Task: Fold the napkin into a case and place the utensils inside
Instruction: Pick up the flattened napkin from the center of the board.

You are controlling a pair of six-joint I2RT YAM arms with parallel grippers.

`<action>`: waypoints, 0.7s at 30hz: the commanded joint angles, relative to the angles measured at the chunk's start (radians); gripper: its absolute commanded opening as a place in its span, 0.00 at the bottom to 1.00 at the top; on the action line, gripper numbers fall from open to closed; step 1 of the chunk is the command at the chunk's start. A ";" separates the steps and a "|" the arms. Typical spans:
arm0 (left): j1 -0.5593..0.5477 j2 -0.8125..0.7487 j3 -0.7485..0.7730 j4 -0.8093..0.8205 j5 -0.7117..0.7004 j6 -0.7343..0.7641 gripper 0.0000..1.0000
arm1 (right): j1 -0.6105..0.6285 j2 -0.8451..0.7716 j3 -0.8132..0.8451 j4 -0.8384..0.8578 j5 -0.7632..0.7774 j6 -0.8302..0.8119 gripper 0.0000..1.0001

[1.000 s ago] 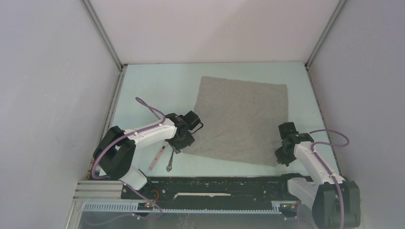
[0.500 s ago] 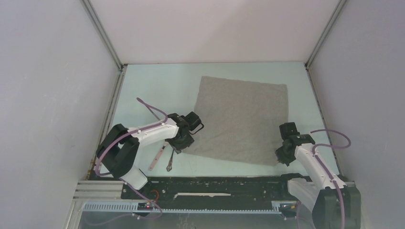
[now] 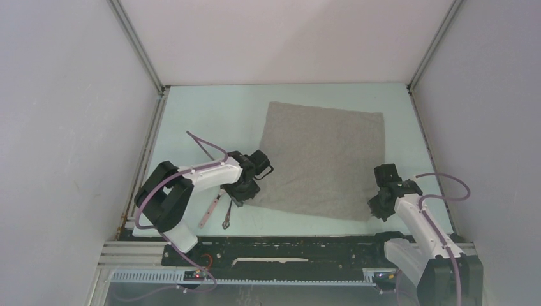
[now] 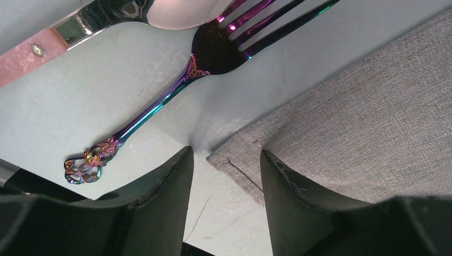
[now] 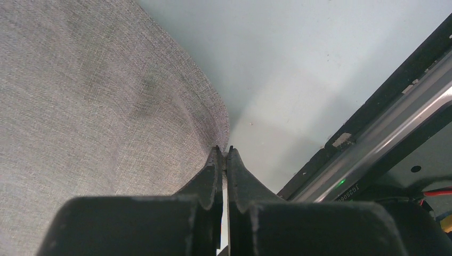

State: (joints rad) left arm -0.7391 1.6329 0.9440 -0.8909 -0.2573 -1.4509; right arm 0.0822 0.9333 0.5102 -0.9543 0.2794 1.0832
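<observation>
The grey napkin (image 3: 322,159) lies spread flat on the pale table. My left gripper (image 3: 245,194) stands open over its near left corner. In the left wrist view that corner (image 4: 240,162) lies between the two dark fingers (image 4: 160,202), untouched by either pad. Just left of the corner lie the utensils: a spoon with a pink handle (image 3: 209,211) and an iridescent metal fork (image 3: 227,215); the fork (image 4: 160,106) shows close up, crossing under the spoon's bowl (image 4: 178,10). My right gripper (image 3: 376,207) is shut on the napkin's near right corner, where the cloth (image 5: 106,96) rises into the fingertips.
A black rail (image 3: 287,245) runs along the near edge, close behind both grippers, and shows in the right wrist view (image 5: 373,128). White walls with aluminium posts (image 3: 137,48) enclose the table on three sides.
The left arm's elbow has swung a little to the right while its gripper stayed at the corner, jaws slightly narrower. The right arm has barely shifted.
</observation>
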 commanded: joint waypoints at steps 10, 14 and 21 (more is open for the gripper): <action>0.007 0.080 0.019 -0.017 0.019 -0.043 0.29 | 0.005 -0.033 0.019 -0.014 0.036 0.014 0.00; 0.009 0.060 0.018 -0.014 0.002 -0.036 0.16 | 0.007 -0.036 0.018 -0.014 0.037 0.014 0.00; -0.005 -0.007 0.031 -0.013 -0.040 0.015 0.00 | 0.008 -0.056 0.021 -0.023 0.032 0.011 0.00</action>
State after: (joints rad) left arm -0.7372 1.6726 0.9874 -0.8772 -0.2390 -1.4651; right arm 0.0822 0.9073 0.5102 -0.9611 0.2794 1.0836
